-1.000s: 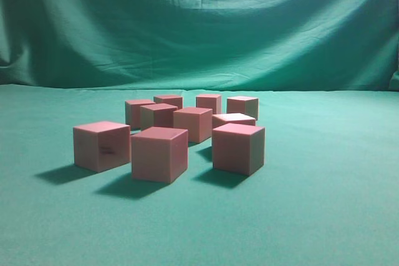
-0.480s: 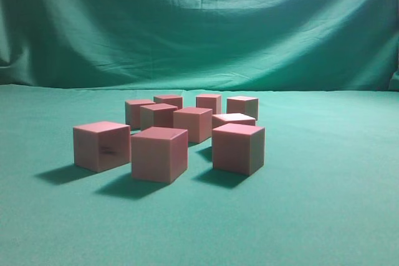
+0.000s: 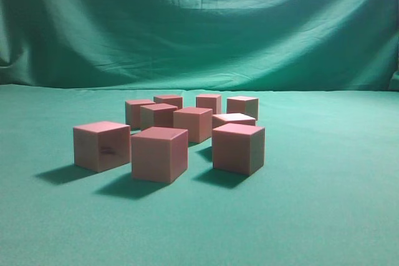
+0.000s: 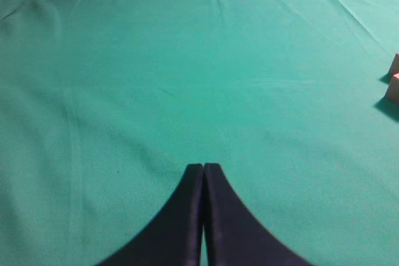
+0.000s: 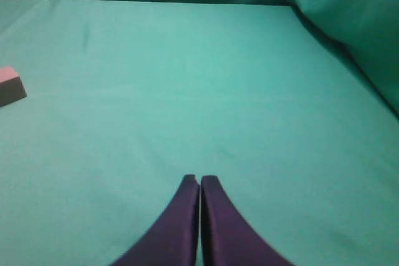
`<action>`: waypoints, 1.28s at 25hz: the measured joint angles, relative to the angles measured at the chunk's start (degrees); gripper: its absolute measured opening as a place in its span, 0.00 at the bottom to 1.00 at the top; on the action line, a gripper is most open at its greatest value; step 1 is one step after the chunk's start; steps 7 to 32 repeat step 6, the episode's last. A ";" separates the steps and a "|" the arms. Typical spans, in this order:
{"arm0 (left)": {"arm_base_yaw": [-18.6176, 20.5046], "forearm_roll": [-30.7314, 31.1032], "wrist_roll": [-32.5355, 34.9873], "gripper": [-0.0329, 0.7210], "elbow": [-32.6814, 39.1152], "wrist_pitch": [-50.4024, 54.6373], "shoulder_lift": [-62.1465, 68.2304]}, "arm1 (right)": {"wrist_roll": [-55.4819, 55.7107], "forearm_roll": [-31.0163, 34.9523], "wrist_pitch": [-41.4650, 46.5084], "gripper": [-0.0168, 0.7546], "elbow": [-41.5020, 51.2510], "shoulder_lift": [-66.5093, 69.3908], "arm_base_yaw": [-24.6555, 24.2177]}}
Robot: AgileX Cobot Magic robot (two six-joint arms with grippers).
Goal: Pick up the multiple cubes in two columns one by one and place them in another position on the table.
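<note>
Both grippers are just hanging over bare green cloth right now, doing nothing with the blocks. The left gripper (image 4: 203, 167) is sitting with its two dark fingers pressed tip to tip, pinching nothing and touching nothing. Same deal with the right gripper (image 5: 199, 180): fingers squeezed together, empty.

The cubes (image 3: 181, 132) are sitting in a loose cluster on the table (image 3: 324, 216), well apart from either gripper. From the left gripper's camera they're poking in as a couple of pink corners (image 4: 394, 79) far off to its right and ahead. From the right gripper's side one cube (image 5: 11, 84) is peeking in well off to its left and ahead. So the pile is lying between the two arms.

Writing-wise, the front-left cube (image 3: 101, 146) is showing a small dark printed mark on its facing side, but it's way too tiny and blurry for me to read.
</note>
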 joint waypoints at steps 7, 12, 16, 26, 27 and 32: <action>0.00 0.00 0.00 0.04 0.00 0.00 0.00 | 0.00 0.08 0.09 0.02 0.00 0.00 0.00; 0.00 0.00 0.00 0.04 0.00 0.00 0.00 | 0.00 0.08 0.09 0.02 0.00 0.00 0.00; 0.00 0.00 0.00 0.04 0.00 0.00 0.00 | 0.00 0.08 0.09 0.02 0.00 0.00 0.00; 0.00 0.00 0.00 0.04 0.00 0.00 0.00 | 0.00 0.08 0.09 0.02 0.00 0.00 0.00; 0.00 0.00 0.00 0.04 0.00 0.00 0.00 | 0.00 0.08 0.09 0.02 0.00 0.00 0.00; 0.00 0.00 0.00 0.04 0.00 0.00 0.00 | 0.00 0.08 0.09 0.02 0.00 0.00 0.00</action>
